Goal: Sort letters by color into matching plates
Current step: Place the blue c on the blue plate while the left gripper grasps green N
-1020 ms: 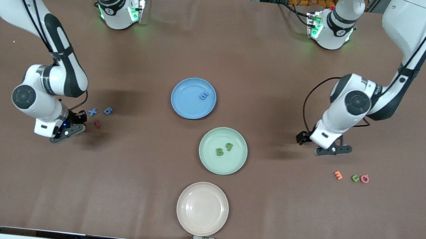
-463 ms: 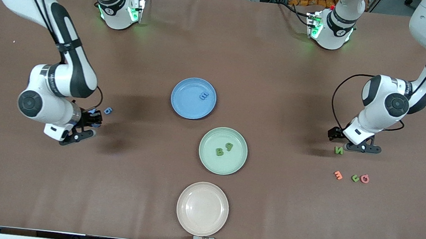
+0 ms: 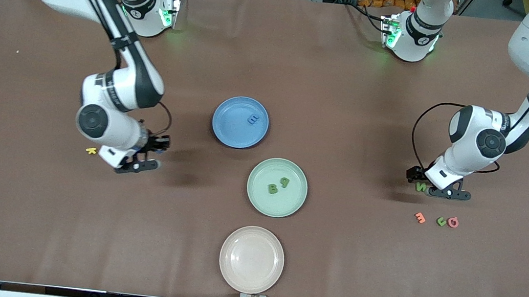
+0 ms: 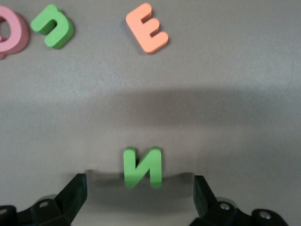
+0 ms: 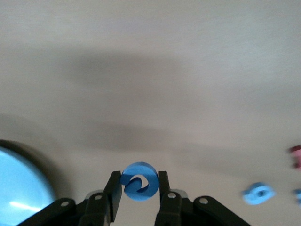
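RIGHT: blue digit (image 5: 139, 181) lifted off the table, pinched in right gripper (image 3: 152, 154) fingers, carried toward blue plate (image 3: 227, 129) | LEFT: left gripper (image 3: 437, 184) lowered, fingers spread wide around green N (image 4: 142, 167), ungrasped | NEXT: drop on blue plate, likely.

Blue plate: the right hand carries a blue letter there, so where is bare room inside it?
The blue plate is mostly bare; only one blue letter lies in it, toward the left arm's end. The green plate is more crowded mid-plate: two green letters.
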{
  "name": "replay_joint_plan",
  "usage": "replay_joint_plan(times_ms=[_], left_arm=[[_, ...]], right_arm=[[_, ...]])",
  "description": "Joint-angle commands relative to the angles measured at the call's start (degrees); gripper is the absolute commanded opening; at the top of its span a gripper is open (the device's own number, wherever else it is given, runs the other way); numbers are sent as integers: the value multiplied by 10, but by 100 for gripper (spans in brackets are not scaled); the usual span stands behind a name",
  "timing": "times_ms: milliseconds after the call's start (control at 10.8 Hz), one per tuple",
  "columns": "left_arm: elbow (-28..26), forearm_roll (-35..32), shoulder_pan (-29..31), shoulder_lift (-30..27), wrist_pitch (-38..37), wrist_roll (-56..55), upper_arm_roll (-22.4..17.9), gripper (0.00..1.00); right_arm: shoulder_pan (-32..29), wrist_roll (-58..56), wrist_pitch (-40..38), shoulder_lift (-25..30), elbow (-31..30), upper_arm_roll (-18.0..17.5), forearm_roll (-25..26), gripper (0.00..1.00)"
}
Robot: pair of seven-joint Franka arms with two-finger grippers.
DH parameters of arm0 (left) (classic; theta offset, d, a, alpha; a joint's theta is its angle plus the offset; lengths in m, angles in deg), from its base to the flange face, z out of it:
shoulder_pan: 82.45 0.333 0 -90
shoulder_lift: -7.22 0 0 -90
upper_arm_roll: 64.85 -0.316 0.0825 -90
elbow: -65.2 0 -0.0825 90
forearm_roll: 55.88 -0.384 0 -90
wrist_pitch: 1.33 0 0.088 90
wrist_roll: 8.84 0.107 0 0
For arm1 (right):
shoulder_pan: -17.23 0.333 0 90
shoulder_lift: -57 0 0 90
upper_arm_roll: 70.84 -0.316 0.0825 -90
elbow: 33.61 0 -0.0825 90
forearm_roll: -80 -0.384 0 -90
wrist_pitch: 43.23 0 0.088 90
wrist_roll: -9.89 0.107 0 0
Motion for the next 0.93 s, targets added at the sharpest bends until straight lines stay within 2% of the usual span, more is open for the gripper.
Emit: replay_joint_plan(times_ms=[0, 93, 185, 278, 649, 834], left_arm=[[22, -17, 1, 22, 3, 0, 2, 100], [23, -17, 1, 23, 3, 0, 2, 100], [23, -17, 2, 23, 2, 0, 2, 66], [23, -17, 8, 22, -4, 3, 2, 1], [23, -17, 8, 20, -5, -4, 2, 0], [27, -17, 2, 10, -6, -31, 6, 0]], right_arm=[[47, 120, -1, 12, 0, -27, -21, 2], [63, 151, 3, 12, 0, -33, -21, 2], [82, 185, 7, 11, 0, -34, -21, 2], [106, 217, 13, 10, 0, -34, -20, 2], [174, 329, 43, -3, -5, -46, -15, 3], [193, 349, 49, -14, -7, -47, -3, 8]])
